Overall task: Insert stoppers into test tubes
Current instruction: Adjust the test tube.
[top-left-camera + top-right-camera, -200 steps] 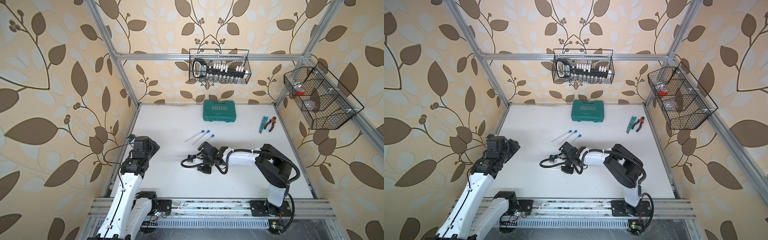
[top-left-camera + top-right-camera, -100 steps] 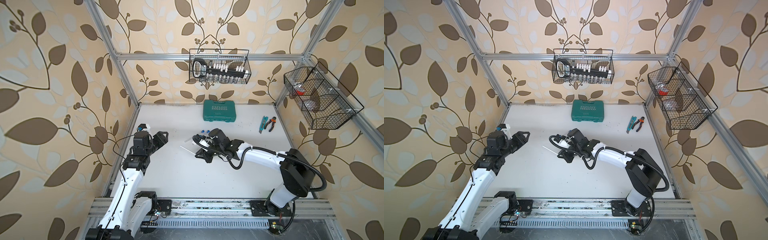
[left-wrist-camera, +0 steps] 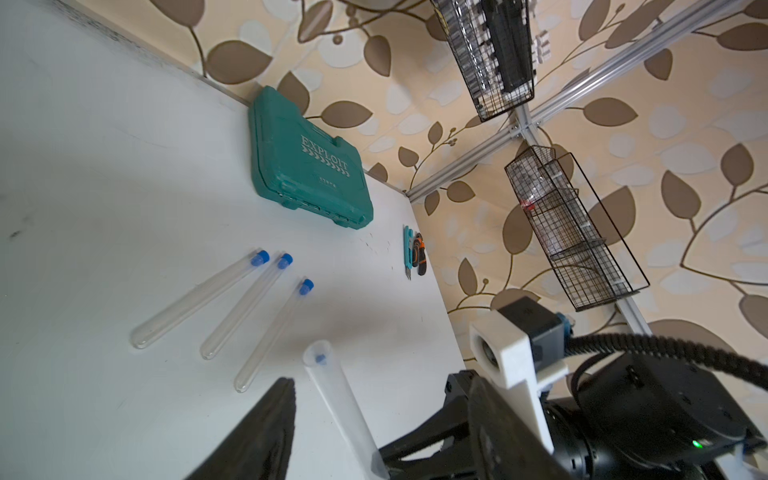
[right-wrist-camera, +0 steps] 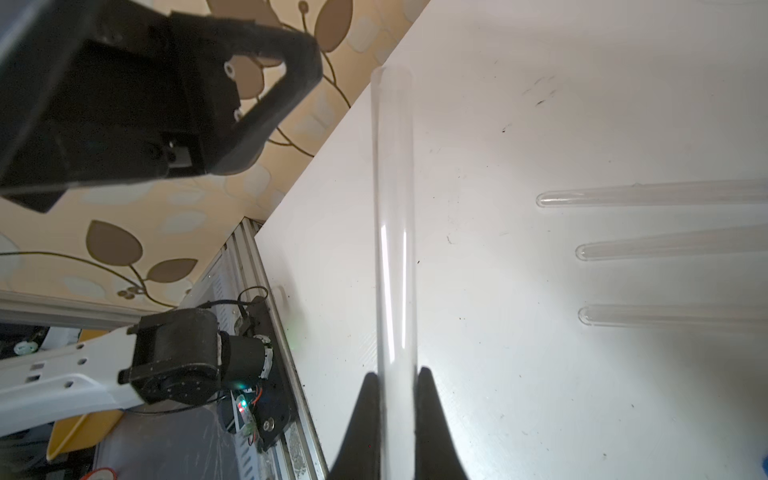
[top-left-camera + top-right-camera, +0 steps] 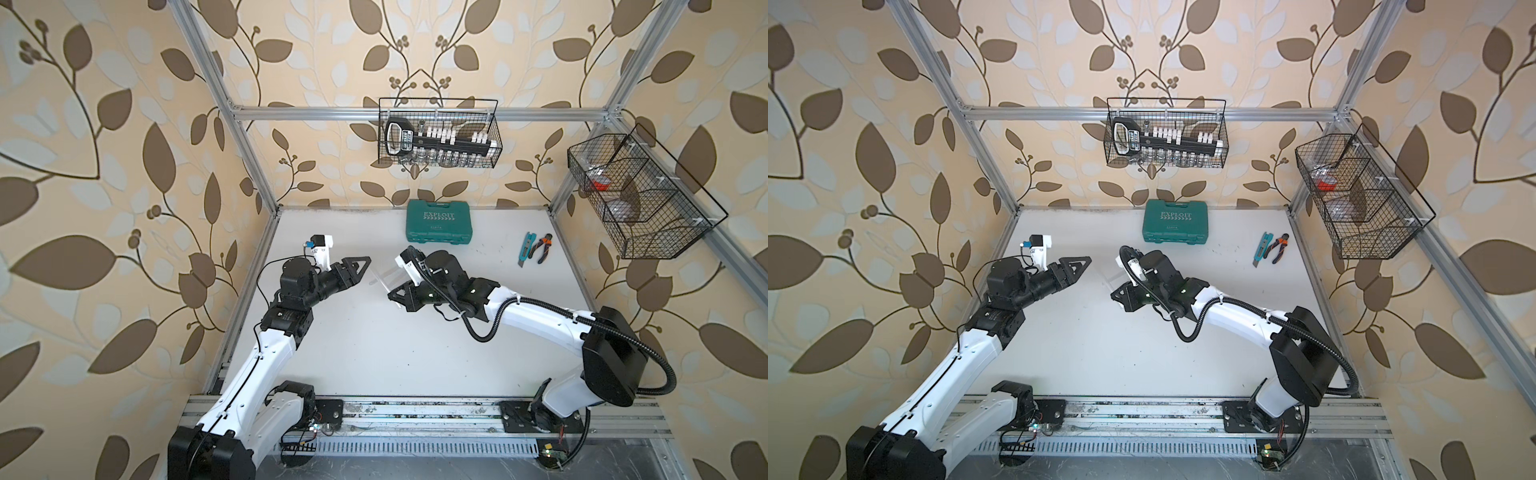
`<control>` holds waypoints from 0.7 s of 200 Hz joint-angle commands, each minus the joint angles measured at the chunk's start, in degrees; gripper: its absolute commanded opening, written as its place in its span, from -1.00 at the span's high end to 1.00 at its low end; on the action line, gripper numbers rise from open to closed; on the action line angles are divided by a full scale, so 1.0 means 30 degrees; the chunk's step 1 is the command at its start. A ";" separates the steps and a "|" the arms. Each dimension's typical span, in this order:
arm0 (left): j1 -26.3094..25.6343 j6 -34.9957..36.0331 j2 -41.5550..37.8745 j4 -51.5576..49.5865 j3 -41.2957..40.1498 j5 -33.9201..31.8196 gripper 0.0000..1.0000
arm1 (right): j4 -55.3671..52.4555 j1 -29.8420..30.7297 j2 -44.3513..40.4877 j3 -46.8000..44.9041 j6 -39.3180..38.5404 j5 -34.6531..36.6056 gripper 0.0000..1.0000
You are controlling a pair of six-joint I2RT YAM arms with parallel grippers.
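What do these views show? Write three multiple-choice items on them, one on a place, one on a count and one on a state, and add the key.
1. Where is the green case?
A) at the far edge of the table, by the back wall
B) at its front edge
C) in a gripper

2. How many stoppered tubes lie on the table?
A) one
B) three
C) five

3. The right gripper is:
A) open and empty
B) shut on a clear tube
C) out of every view

Key:
1 A: both top views show it lying under the back wall.
2 B: the left wrist view shows three side by side, each with a blue plug.
3 B: its fingers clamp the tube's sides.
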 commanded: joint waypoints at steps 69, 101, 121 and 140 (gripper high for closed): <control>-0.1852 -0.1144 0.1664 0.0414 0.1192 -0.2277 -0.17 | 0.0774 0.0065 0.0526 0.2091 0.2854 0.0041 1.00; -0.2008 -0.1991 0.1840 0.1540 0.0970 -0.2533 0.01 | 0.1079 0.0079 0.0670 0.2142 0.3229 -0.0300 1.00; -0.2084 -0.2247 0.1911 0.1919 0.0924 -0.2651 0.10 | 0.1273 0.0138 0.0798 0.2266 0.3460 -0.0368 1.00; -0.2118 -0.2262 0.1913 0.1886 0.0926 -0.2839 0.16 | 0.1456 0.0144 0.0896 0.2353 0.3586 -0.0350 1.00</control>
